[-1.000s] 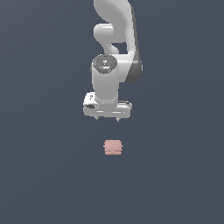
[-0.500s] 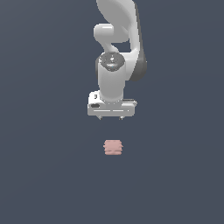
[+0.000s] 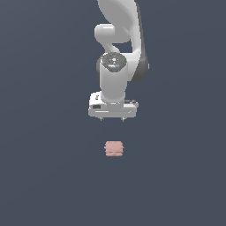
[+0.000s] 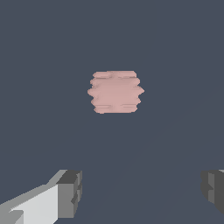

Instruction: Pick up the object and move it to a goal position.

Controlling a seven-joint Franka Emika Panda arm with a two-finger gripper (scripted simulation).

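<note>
Small pale pink blocky lump with ridged sides (image 3: 114,148) sits alone on the flat dark grey-blue surface (image 3: 44,176), just nearer the camera than the white arm's two-finger claw (image 3: 112,118) in the exterior view, roughly centred under it left to right. Apart from it, no contact.

Claw spread wide, holding nothing. In the wrist view, dark grey finger pads (image 4: 70,193) stand well apart with the lump (image 4: 115,92) ahead of the gap, not yet between them.

Handling, judged: probably light and rigid, given small size and hard-edged ridges; cannot tell material from a render. Narrower than the claw opening, so fits with margin. Horizontal ridges give the pads some bite against slipping downward. Best hold: the two opposite ridged side faces, mid-height, pads square to them. Avoid corners, which could twist the lump out. Flat top and bottom suggest stable sitting, low risk of rolling when touched.

Markings: no brand, label or writing visible on lump, arm or surface. Only a small green dot on the wrist joint cap (image 3: 115,62).
</note>
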